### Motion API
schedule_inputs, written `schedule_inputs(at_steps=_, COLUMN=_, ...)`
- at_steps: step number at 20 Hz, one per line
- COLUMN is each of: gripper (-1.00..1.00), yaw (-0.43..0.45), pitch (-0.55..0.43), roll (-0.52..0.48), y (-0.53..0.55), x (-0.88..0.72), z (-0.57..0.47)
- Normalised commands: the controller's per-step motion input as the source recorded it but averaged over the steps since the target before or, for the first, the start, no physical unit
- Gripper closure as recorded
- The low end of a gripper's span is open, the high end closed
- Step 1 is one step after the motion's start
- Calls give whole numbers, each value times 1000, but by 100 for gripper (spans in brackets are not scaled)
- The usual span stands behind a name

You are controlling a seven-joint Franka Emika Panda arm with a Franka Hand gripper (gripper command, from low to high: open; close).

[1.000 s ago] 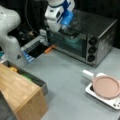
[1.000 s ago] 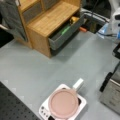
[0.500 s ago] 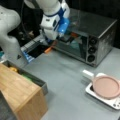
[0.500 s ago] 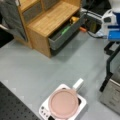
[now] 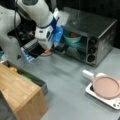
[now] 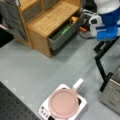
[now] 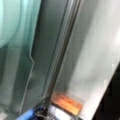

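A white and blue robot arm [image 5: 37,15] reaches down at the open front of a metal toaster oven [image 5: 90,37]. Its gripper [image 5: 51,48] sits at the lowered oven door [image 5: 37,50], just above an orange object [image 5: 48,51]; whether the claw is open or closed cannot be told. A teal bowl [image 5: 72,38] rests inside the oven. In one front view a pink pan [image 6: 63,103] sits on a white hot plate [image 6: 45,111], at about five o'clock from the oven. A wooden cabinet [image 6: 47,22] has an open grey drawer [image 6: 63,37]. The wrist view shows the door's metal bar [image 7: 62,55] close up.
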Motion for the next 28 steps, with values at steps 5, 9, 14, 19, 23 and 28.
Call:
schedule_inputs(at_steps=5, gripper=-100, yaw=-7, pitch=-162, roll=123, y=-113, x=1, z=-229)
schedule_inputs(at_steps=9, gripper=-100, yaw=20, pitch=-121, roll=122, y=-103, x=65, z=-180)
schedule_inputs(at_steps=14, gripper=-100, yaw=64, pitch=-85, roll=159, y=-251, x=119, z=-174)
schedule_inputs(at_steps=19, gripper=-100, yaw=84, pitch=-50, roll=171, y=-326, x=140, z=-154)
schedule_inputs(at_steps=23, gripper=-100, yaw=95, pitch=-24, roll=128, y=-283, x=159, z=-66)
schedule_inputs(at_steps=28, gripper=-100, yaw=118, pitch=2, roll=68, y=-204, x=174, z=44)
